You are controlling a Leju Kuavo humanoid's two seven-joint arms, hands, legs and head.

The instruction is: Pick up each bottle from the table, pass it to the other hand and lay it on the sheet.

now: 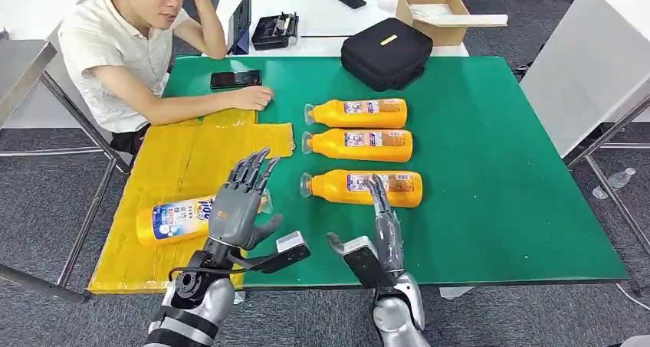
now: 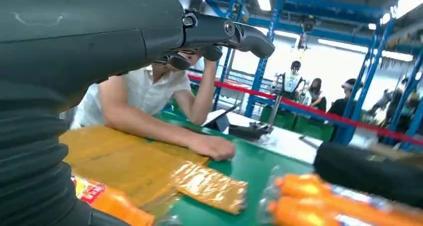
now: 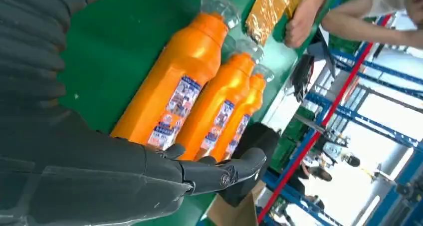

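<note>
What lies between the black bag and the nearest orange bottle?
In the head view, two more orange bottles lie between the black bag and the nearest bottle.

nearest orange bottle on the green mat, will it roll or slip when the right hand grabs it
The nearest orange bottle lies on its side, so a nudge may roll it. Its flattish, glossy body looks rigid but possibly slippery. The right hand reaches toward it.

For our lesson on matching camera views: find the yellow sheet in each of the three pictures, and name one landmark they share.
Head view: the yellow sheet covers the table's left part, with one bottle lying on it.
Left wrist view: the sheet spreads across the lower middle, under the person's forearm.
Right wrist view: a crinkled corner of it shows at the top edge.
Shared landmark: the person's fist beside the sheet.
</note>
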